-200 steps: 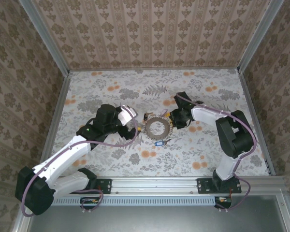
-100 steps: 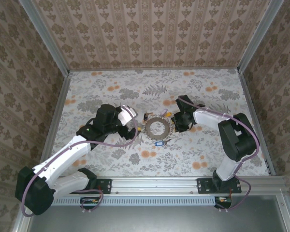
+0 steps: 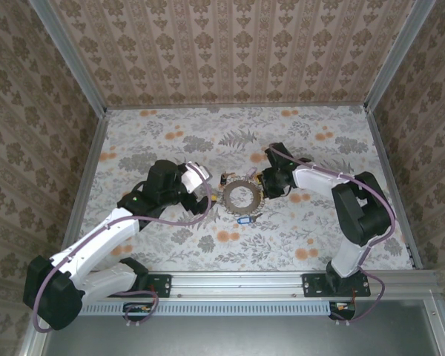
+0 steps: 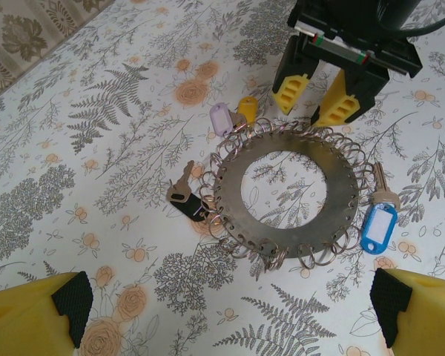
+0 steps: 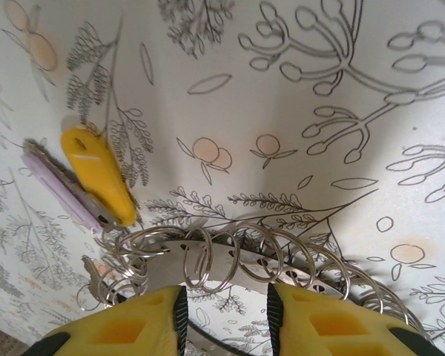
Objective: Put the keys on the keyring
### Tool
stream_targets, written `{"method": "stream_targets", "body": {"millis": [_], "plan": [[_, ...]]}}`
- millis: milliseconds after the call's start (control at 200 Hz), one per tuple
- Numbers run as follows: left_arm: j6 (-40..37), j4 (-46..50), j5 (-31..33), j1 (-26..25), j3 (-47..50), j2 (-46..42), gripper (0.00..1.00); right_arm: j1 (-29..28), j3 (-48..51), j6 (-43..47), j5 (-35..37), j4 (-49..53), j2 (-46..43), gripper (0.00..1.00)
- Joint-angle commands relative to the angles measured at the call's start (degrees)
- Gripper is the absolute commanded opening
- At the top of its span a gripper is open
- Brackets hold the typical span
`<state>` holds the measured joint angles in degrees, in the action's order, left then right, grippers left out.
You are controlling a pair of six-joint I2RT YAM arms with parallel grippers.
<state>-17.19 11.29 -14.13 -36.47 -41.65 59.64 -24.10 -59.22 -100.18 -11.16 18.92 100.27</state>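
The keyring (image 3: pixel 241 206) lies flat on the flowered desk (image 3: pixel 170 141) near the middle of the top view, a grey metal disc with a round hole and small wire loops all round its rim. The right gripper (image 3: pixel 261 180) stands at the ring's upper right edge. In the left wrist view it (image 4: pixel 314 102) comes down from the top of the frame, its yellow fingertips (image 4: pixel 289 90) just beside the upper rim of the keyring (image 4: pixel 282 239). Its jaws are narrow but parted. In the right wrist view the right gripper (image 5: pixel 226 297) has the rim of the keyring (image 5: pixel 230 268) at its tips, with one wire loop standing in the gap between them. The left gripper (image 3: pixel 210 191) sits just left of the ring, its jaws wide and holding nothing; its fingers (image 4: pixel 30 315) fill the bottom corners of its own view, with the ring beyond them and apart. A black-headed key (image 4: pixel 184 199) lies at the ring's left rim and a key with a blue tag (image 4: pixel 378 219) at its lower rim. A lilac tag (image 4: pixel 221 119) and a yellow tag (image 4: pixel 247 107) lie side by side at the upper right rim, left of the right gripper.
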Motion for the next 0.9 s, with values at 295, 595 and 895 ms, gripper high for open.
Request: {"method": "stream_targets", "body": {"millis": [295, 595, 895], "plan": [[-1.31, 1.03, 0.77, -0.79, -1.03, -0.14, 1.00, 0.32, -3.66, -12.70, -1.59, 2.90, 3.81, 0.21], [-1.43, 1.27, 0.77, -0.80, -1.07, 0.44, 1.00, 0.88, -2.76, -12.32, -0.89, 3.35, 3.62, 0.08], [-1.35, 1.19, 0.76, -0.79, -1.05, 0.74, 1.00, 0.80, -3.52, -14.66, -1.34, 2.15, 3.89, 0.30]]}}
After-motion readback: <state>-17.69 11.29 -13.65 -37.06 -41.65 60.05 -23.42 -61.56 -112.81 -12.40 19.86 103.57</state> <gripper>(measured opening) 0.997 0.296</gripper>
